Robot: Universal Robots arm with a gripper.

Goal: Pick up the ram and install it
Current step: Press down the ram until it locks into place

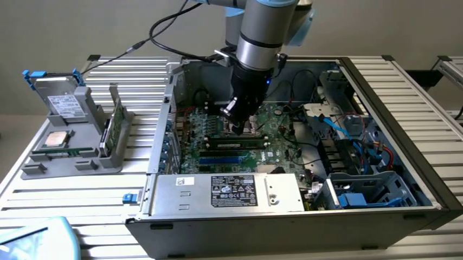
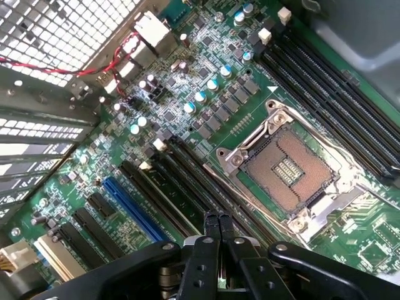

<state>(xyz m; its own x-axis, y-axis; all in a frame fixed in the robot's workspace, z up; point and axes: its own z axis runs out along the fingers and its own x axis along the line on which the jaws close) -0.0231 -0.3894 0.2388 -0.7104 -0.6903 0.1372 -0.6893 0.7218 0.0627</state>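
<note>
Motherboard (image 2: pixel 206 119): matt green circuit board, studded with small shiny metal-capped capacitors. Processor socket (image 2: pixel 289 170): bright polished metal frame around a dull golden contact grid. Memory slots (image 2: pixel 331 87): long black plastic, faintly glossy. Hand (image 2: pixel 217 240): black metal fingers (image 2: pixel 211 228), smooth with a satin sheen. Computer case (image 1: pixel 405 97): bare grey sheet metal, matt. Power supply (image 1: pixel 224 192): brushed grey metal bearing a printed paper label. Tabletop (image 1: pixel 72 189): ribbed, pale aluminium profile.

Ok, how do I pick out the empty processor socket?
Look inside the open computer case, at the green motherboard. The processor socket sits between banks of long black memory slots. It alone is square, with a silver metal frame around a brownish field of contacts.
</note>
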